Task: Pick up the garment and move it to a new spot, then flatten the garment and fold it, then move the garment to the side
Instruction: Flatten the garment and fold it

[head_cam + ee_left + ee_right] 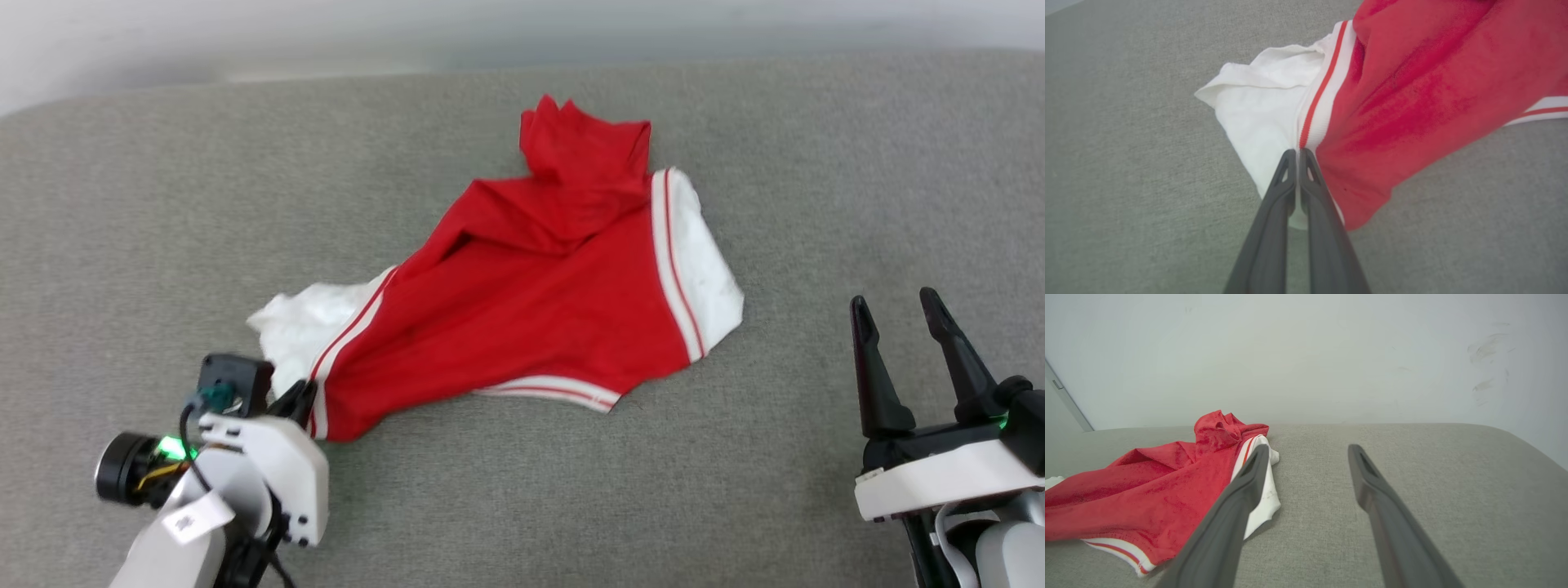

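One red garment (pixel 531 310) lies crumpled near the middle of a grey fabric-covered surface (pixel 735 506). Its red body spreads in loose folds, with a bunched red peak (pixel 584 147) at the far end. A white sleeve (pixel 706 269) fans out on the right side, edged by red-and-white striped trim. A second white sleeve (pixel 298 327) lies rumpled at the near left corner. A band of the same striped trim (pixel 555 390) runs along the near edge.

My left gripper (pixel 1297 152) is at that near left corner. Its two dark fingers are pressed together, clamped on the cloth right where the white sleeve meets the striped trim. The red fabric beside the pinch is drawn into long creases that run toward my fingers.

My right gripper (pixel 894 300) is at the lower right, well apart from the garment. Its fingers stand wide apart with nothing between them. From its own wrist camera, the garment lies off to the left, with one finger crossing in front of the white sleeve.

Behind the surface rises a pale wall (pixel 1306 355) with a few faint scuff marks (pixel 1484 351).
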{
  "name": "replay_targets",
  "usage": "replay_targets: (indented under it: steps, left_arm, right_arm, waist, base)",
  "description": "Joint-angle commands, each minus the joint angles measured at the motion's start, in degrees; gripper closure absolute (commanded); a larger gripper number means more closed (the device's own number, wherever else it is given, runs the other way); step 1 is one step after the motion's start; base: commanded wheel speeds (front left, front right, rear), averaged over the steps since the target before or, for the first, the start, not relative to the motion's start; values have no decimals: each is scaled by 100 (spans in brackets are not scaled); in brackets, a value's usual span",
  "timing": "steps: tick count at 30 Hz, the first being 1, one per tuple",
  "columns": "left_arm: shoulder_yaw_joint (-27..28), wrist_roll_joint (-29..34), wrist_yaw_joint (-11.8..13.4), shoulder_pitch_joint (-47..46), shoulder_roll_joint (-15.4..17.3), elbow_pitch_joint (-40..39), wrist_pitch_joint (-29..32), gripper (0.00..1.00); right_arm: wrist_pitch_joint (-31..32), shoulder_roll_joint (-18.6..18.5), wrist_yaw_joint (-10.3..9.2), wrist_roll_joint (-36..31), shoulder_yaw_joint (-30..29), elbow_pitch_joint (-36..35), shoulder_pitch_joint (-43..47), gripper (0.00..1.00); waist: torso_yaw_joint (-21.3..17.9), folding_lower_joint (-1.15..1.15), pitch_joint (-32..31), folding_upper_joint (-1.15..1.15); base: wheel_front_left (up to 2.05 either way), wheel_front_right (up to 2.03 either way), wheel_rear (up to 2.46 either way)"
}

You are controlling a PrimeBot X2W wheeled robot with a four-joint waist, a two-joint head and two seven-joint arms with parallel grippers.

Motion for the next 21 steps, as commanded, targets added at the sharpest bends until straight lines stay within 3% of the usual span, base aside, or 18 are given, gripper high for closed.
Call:
replay_targets:
  steps: [1,11,12,13,21]
  left_arm:
    - [83,-60,76,242,68,-98,-67,100]
    - [57,-370,201,1912,221,-914,8,100]
    - [63,-350,211,1912,200,-940,-67,68]
    - [69,-329,231,1890,176,-963,-165,0]
    - [-10,2,107,1408,1,-1243,-1237,0]
  right_arm:
    - [33,-23,-2,27,-4,20,91,0]
    - [201,12,-2,83,32,122,329,0]
    - [209,14,-2,86,40,136,338,0]
    - [216,17,-2,85,52,145,338,0]
    - [285,-37,-2,96,94,105,289,0]
  waist:
    - [208,0,-269,0]
    - [356,0,-724,0]
    - [349,0,-738,0]
    - [339,0,-746,0]
    - [199,0,-728,0]
  base:
    - [0,0,0]
    - [0,0,0]
    - [0,0,0]
    - [0,0,0]
    - [0,0,0]
